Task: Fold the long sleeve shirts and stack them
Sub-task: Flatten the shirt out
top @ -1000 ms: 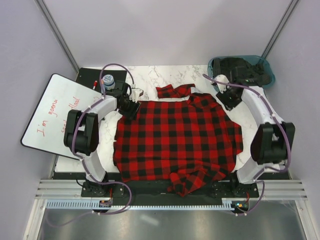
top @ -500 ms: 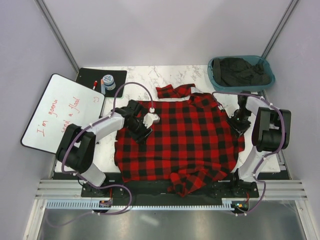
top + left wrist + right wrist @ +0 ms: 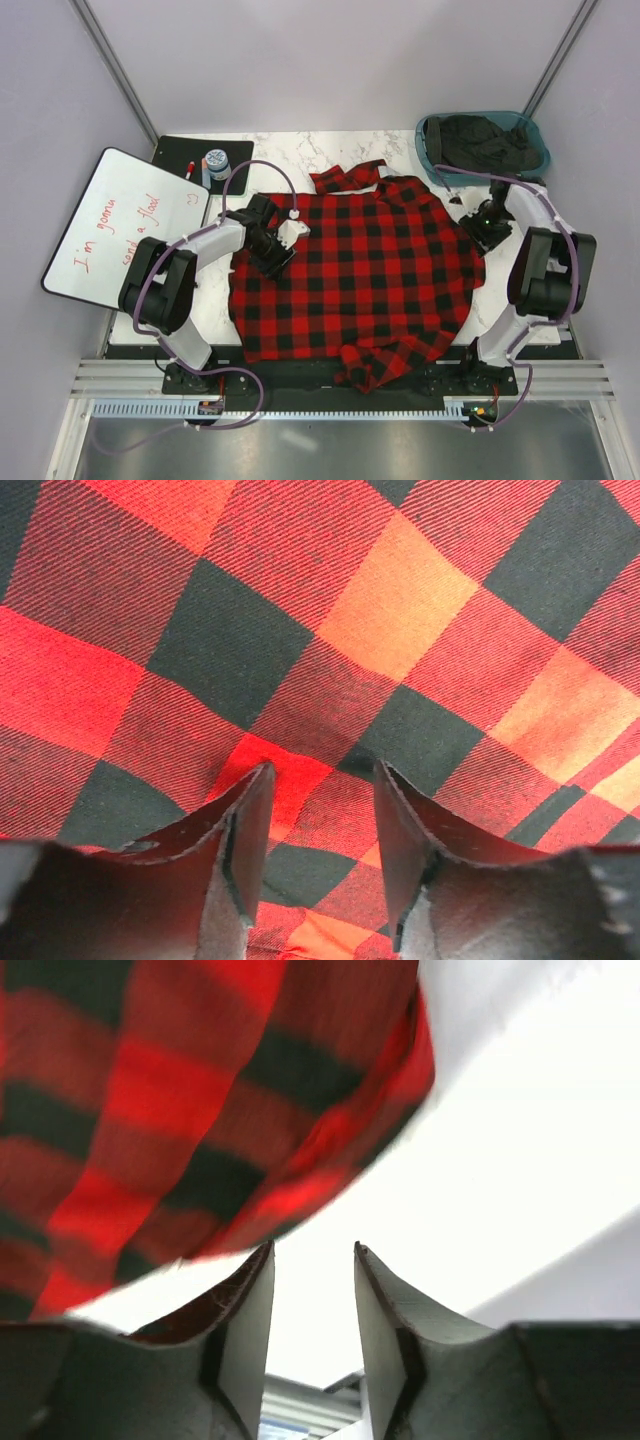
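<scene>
The left claw (image 3: 325, 768) stands open, its two fingers parted with nothing between them, tips just above or on the checked cloth (the wrist view cannot settle which). From above it sits over the shirt (image 3: 360, 270) near its far left corner. The right claw (image 3: 313, 1247) is open too and holds nothing. In its wrist view only bare white desk shows between the fingers, with the shirt's edge just beyond the tips. In the top view it hovers at the shirt's right edge, toward the far side.

The shirt, red and black check, lies spread flat across the middle of the marble desk (image 3: 300, 145). A loose piece of it juts out at the far edge, and a rumpled fold bunches at the near edge between the two arm bases.

Beyond the right arm, at the far right corner, a teal bin (image 3: 541, 147) holds dark clothes (image 3: 485, 140). On the far left lies a whiteboard (image 3: 110, 220) with red writing, beside a black mat (image 3: 180, 150) carrying a small jar (image 3: 216, 160).
</scene>
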### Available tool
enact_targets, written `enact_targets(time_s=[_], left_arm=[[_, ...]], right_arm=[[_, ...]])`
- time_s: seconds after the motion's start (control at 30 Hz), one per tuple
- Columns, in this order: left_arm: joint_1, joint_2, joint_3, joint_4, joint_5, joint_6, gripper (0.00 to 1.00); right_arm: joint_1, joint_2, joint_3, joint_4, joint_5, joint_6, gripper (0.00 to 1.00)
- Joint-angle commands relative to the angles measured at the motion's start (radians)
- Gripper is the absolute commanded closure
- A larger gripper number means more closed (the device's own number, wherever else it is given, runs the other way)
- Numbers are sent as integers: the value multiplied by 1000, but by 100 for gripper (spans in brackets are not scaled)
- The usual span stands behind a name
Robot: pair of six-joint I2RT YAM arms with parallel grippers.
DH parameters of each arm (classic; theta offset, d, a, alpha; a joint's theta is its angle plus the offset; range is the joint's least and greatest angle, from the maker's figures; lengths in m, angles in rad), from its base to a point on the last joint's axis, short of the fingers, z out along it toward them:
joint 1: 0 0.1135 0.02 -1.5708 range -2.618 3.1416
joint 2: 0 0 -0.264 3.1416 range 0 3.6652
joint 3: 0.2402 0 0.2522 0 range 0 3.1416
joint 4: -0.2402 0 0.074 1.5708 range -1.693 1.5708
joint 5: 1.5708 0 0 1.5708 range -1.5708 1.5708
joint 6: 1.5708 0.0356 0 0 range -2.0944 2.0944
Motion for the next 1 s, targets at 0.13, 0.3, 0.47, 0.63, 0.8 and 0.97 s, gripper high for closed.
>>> enact_targets(time_s=[0.13, 0.3, 0.47, 0.63, 0.8, 0.97], left_arm=[[5, -10, -1, 7, -5, -11, 41], [7, -13, -21, 17, 2, -9, 38], [7, -4, -24, 25, 9, -8, 37], [7, 4, -16, 28, -4, 4, 37], [10, 12, -15, 33, -11, 7, 38], [19, 22, -15, 39, -22, 7, 40]], right_arm=[[-15, -186, -215, -130, -142, 17, 58], [-33, -160, -299, -111, -178, 121, 50], [-86, -65, -299, -61, -156, 152, 46], [-89, 27, -243, -48, -236, 167, 48], [-92, 85, -227, -85, -334, 147, 64], [-141, 72, -191, -156, -328, 130, 100]])
